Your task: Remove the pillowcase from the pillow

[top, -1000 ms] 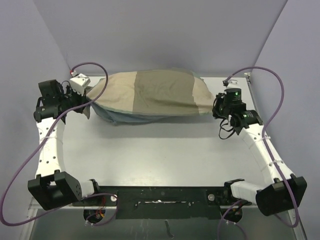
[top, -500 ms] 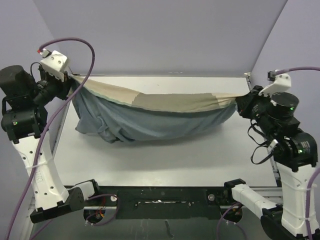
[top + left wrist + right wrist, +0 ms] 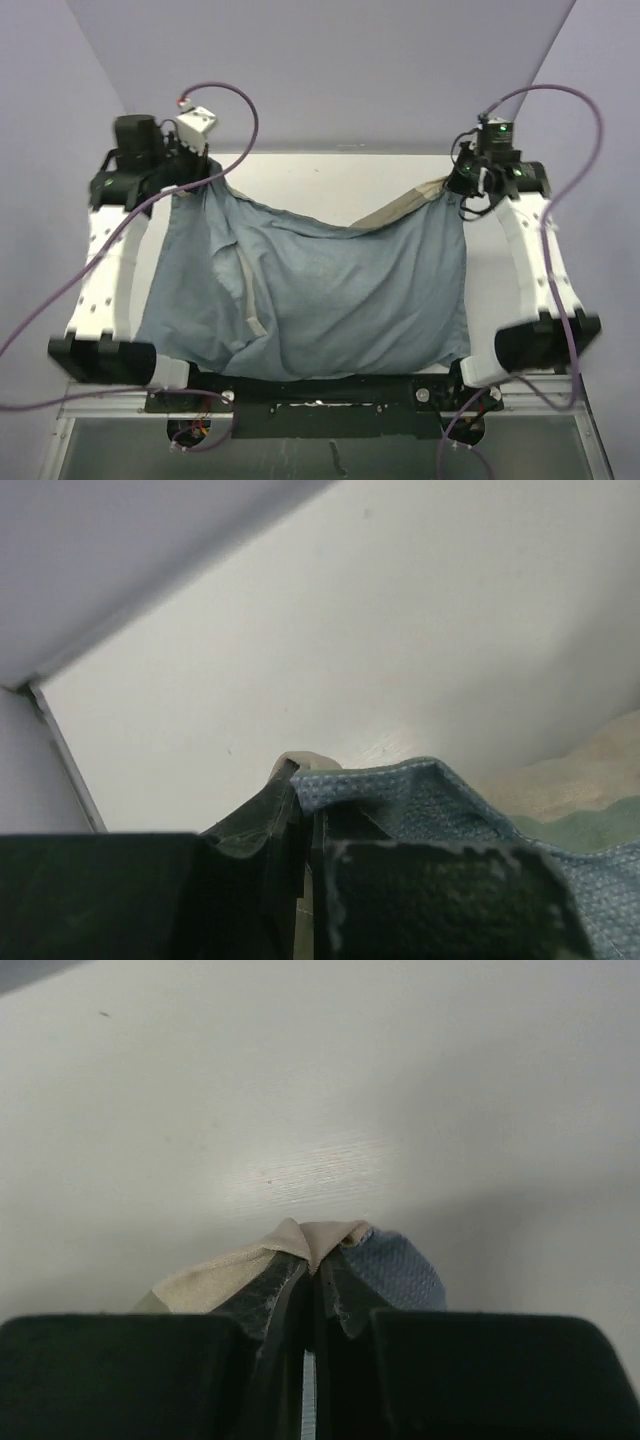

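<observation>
the pillowcase (image 3: pixel 320 290) hangs like a curtain, blue-grey side out, from the far corners down to the near edge of the surface (image 3: pixel 330 180); the left hand (image 3: pixel 207 174) is clamped on one top corner, the right hand (image 3: pixel 460 190) on the other; the pillow is not in sight, maybe behind the cloth; i think this is the shake-out step; next, fling it down onto the table and open both grippers; the top view shows the whole cloth; the wrist views show only pinched beige and blue corners
</observation>
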Tool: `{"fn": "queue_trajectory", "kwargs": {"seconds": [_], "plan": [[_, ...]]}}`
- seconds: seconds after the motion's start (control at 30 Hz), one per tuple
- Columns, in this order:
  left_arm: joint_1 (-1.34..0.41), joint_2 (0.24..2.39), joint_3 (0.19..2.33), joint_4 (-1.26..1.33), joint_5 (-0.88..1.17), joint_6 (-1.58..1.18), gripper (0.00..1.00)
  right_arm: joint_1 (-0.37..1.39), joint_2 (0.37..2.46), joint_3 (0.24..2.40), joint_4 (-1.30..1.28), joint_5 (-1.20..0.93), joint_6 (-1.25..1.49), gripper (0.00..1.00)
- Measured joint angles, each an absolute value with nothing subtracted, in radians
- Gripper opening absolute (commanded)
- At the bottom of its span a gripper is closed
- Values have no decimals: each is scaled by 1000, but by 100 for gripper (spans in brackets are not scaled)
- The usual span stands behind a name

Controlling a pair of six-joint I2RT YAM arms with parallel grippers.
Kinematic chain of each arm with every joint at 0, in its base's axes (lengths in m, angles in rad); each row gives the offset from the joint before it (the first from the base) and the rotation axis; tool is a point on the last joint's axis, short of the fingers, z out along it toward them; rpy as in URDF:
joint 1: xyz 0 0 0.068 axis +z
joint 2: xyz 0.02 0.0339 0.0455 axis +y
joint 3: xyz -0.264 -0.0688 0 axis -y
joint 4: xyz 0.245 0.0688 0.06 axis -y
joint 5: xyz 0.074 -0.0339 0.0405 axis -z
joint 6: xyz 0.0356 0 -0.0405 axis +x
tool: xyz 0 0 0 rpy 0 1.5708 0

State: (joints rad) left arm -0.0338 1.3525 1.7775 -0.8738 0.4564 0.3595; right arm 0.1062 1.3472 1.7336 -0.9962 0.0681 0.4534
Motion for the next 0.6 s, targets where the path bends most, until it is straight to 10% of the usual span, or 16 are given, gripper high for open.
{"fn": "queue_trajectory", "kwargs": {"seconds": [0.33,0.5,0.6], "plan": [[-68,2035,1982,-766,58,365,1,18,1960,1855,-941,53,453,0],[-67,2104,2308,-781,20,337,71,6,1979,2025,-963,89,454,7],[-56,2104,2465,-802,52,312,97,-2,1969,2079,-963,131,459,55]]}}
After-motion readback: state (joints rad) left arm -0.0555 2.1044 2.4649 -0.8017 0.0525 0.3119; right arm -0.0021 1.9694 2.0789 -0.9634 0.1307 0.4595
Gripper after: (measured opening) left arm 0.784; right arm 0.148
